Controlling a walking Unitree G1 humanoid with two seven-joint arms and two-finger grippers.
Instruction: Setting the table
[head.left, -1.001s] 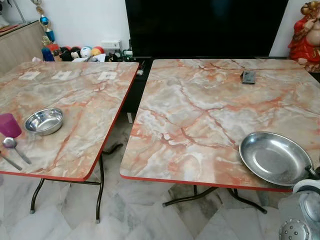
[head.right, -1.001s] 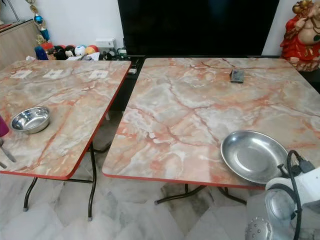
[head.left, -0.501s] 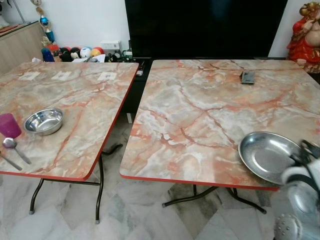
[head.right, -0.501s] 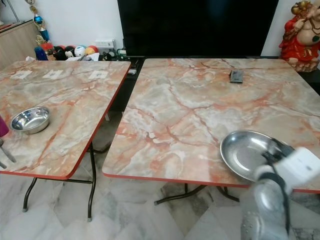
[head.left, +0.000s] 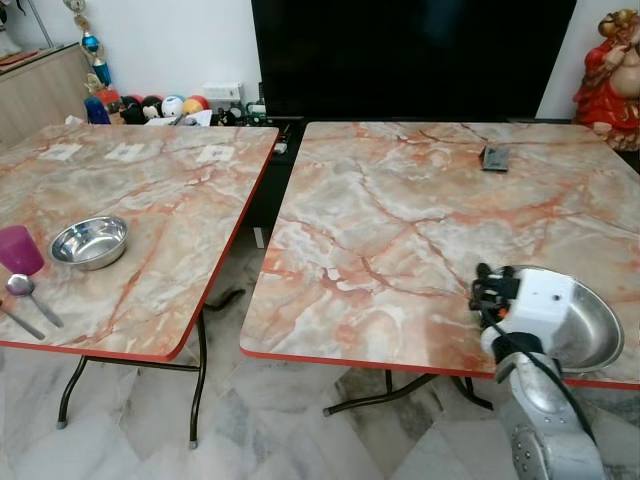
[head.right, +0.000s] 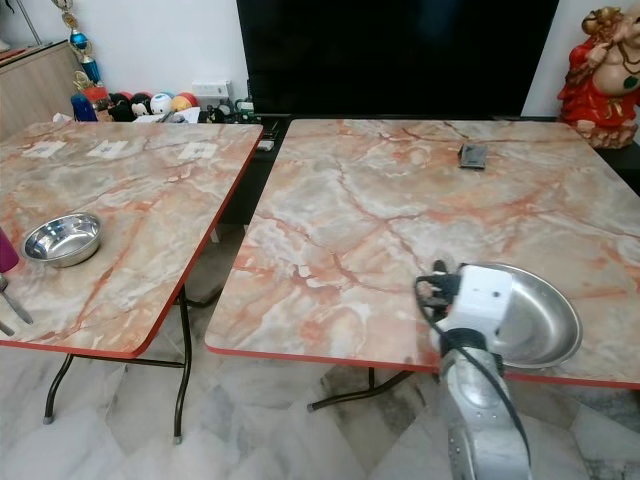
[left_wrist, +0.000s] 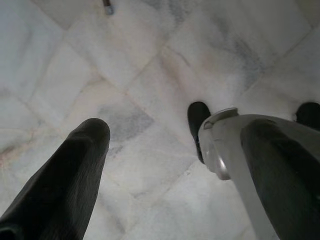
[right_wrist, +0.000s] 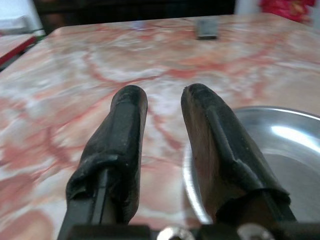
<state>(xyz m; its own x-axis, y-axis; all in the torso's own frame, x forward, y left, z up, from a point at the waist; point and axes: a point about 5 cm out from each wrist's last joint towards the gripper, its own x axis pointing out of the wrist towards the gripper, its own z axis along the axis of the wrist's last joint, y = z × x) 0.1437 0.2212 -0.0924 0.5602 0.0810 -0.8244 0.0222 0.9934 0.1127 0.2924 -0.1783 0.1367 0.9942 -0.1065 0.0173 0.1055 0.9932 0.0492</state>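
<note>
A round steel plate lies near the front right edge of the right marble table. My right gripper is at the plate's left rim. In the right wrist view it is open with a narrow gap, and the plate's rim lies just under one finger, nothing gripped. On the left table sit a small steel bowl, a purple cup and a spoon. My left gripper hangs open over the floor.
A small dark device lies at the far side of the right table. A gap of marble floor separates the two tables. Behind them are a large black screen, toys and a red figurine.
My right arm has risen from the lower right corner and swung left and forward onto the table, bringing its gripper to the plate's left rim. The plate has stayed in place.
</note>
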